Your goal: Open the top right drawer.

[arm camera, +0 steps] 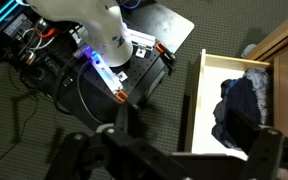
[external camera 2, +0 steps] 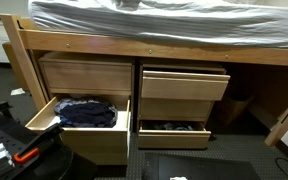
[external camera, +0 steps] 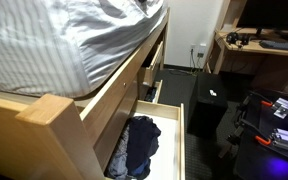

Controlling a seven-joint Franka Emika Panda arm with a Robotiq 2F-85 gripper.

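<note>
**Top right drawer partly pulled out, gripper idle by the open clothes drawer**

Target the top right drawer (external camera 2: 184,83): plain light-wood front, one column over from the open clothes drawer (external camera 2: 94,142) and a level higher. Appears to stand partly out of its column in both exterior views (external camera: 149,75). Cannot make out a handle, so probably hook the top lip or the panel's underside edge.

Find the gripper (arm camera: 169,160) only in the wrist view: fingers spread wide, gripping nothing, hovering over dark carpet just outside the clothes drawer's white wall (arm camera: 197,110), well apart from the target.

To do it well:
- Lift clear of the clothes drawer's rim.
- Cross to the neighbouring column and square up to the panel.
- Close on the edge at mid-width.
- Pull straight out along the runners. Avoid sideways drag, likely to jam a shallow box.

Edges and room:
- Watch the clothes drawer's own outer corner, jutting far into the floor space.
- Watch the lowest drawer (external camera 2: 174,137), one column over from the clothes drawer and slightly out, with dark cloth inside.
- Mind the bed rail (external camera 2: 164,48), higher than the clothes drawer and spanning both columns. Leaves little headroom, so come in from the front, not from above.
- Use the bare carpet beyond the clothes drawer's side wall, seemingly enough for the pull.
- Keep the elbow off the robot base (arm camera: 109,35) and the cables, on the clothes drawer's side away from the bed.
</note>
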